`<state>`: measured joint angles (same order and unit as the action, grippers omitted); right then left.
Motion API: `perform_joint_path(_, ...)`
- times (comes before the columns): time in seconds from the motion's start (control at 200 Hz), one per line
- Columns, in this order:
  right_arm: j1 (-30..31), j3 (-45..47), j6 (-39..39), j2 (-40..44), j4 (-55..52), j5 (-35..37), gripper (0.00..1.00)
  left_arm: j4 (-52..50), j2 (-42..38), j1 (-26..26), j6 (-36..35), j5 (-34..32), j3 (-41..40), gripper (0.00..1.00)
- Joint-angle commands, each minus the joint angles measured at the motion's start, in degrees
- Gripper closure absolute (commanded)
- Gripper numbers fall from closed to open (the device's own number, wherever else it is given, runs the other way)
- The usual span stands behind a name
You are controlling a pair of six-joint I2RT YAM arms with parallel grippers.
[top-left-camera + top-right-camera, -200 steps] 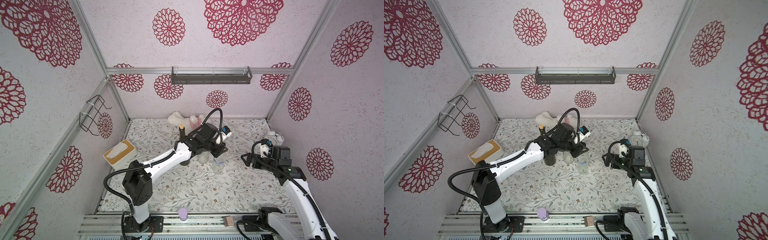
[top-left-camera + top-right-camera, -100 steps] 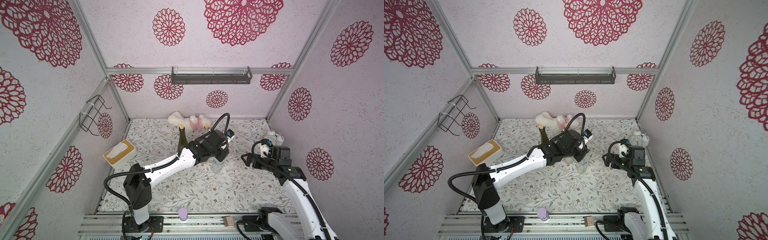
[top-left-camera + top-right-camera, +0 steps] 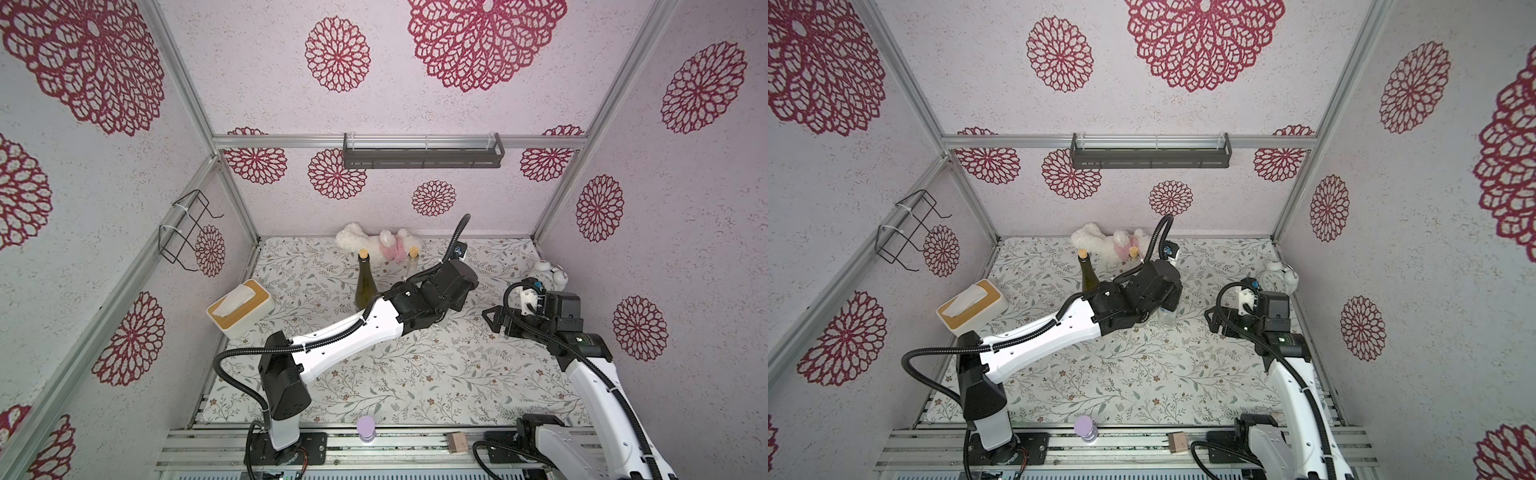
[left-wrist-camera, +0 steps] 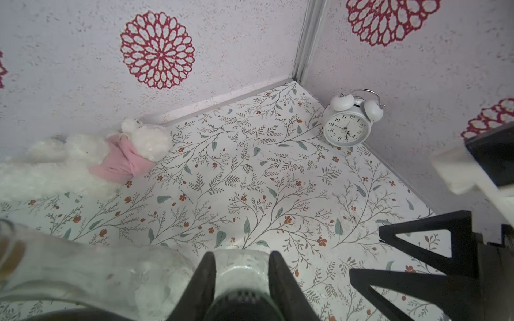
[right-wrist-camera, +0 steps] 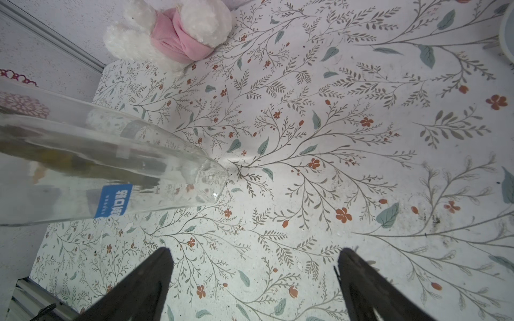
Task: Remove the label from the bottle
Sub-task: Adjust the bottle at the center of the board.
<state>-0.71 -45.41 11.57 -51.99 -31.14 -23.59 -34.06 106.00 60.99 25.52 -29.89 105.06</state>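
Near the left wall a tissue box sits on the floral tabletop. To its right stands a corked dark green bottle, and a plush toy lies against the back wall. Near the middle, the left pincer is clamped from above on the top of the clear bottle, whose base is off the tabletop. A blue label is stuck on the bottle's side. To the right, near the bottle but not touching it, the right pincer hangs with its jaws wide apart and nothing between them. An alarm clock stands in the far right corner.
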Motion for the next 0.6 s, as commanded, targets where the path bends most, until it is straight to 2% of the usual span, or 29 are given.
perform_joint_path(0.0, -0.3, -0.8, -0.5, 1.2, 1.2, -0.1, 0.05, -1.9, 1.7, 0.3, 5.8, -2.5, 2.7, 0.85)
perform_joint_path(0.425, -0.3, -0.1, -0.1, 1.4, 1.2, 0.2, 0.05, -3.1, 4.2, 0.6, 8.6, -0.3, 2.6, 0.79)
perform_joint_path(0.596, -0.3, 0.4, -0.1, 1.4, 1.3, 0.4, 0.05, -2.8, 4.6, 0.5, 8.8, 0.5, 2.1, 0.73)
